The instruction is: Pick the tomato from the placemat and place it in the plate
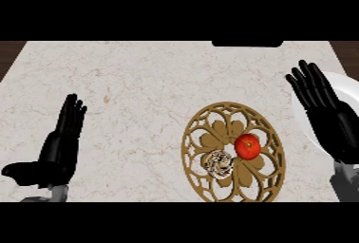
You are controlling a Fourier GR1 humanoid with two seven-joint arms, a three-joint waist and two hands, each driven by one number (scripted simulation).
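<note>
The tomato [247, 146] sits right of centre on the round gold placemat [198, 124], beside a pale patterned object [218, 163]. The white plate [348, 88] lies at the right edge, partly under the right hand [329, 116], fingers straight. At lower left, the left hand [60, 142] rests open.

No readable text, labels, brands, numbers or signs appear anywhere on the counter or on the things near either hand.
</note>
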